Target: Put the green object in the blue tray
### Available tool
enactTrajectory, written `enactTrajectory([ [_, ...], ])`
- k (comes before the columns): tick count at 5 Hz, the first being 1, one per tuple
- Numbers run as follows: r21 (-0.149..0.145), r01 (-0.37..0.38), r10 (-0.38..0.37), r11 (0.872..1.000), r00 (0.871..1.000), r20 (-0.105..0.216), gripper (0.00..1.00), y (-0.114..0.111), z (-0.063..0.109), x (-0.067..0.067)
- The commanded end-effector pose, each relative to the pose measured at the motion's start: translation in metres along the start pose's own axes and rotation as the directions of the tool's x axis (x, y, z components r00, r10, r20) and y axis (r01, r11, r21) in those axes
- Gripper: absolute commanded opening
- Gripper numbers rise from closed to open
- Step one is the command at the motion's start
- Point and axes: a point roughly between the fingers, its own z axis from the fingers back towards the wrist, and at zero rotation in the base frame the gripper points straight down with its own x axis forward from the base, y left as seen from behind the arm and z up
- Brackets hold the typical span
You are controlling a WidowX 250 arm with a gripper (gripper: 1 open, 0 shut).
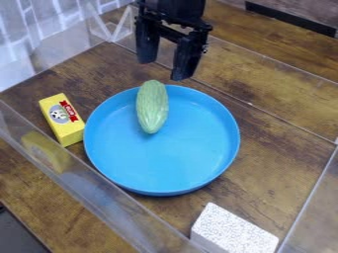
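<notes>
We see the green object [153, 106], a pale bumpy gourd-like oval, lying inside the blue tray [199, 163], in its upper left part near the rim, lengthwise pointing up toward the gripper [168, 54]. The gripper hangs above the tray's far edge, pointing down at the wooden table [284, 109], its two dark fingers [189, 57] spread wide with nothing between them, clear of the green object. Left of the tray, just beside its rim, lies a yellow box [59, 119] with a red mark on its top. At the bottom edge, near the tray's lower right, we see a speckled white block [235, 233].
</notes>
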Motion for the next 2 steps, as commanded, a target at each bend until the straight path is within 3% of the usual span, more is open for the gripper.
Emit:
enactTrajectory([
  [1,0.007,-0.020,0.019,1.000,0.998,0.059,1.00,0.0104,0.0159,0.0059],
  [2,0.003,-0.023,0.022,1.000,0.998,0.056,1.00,0.0122,0.0147,0.0066],
])
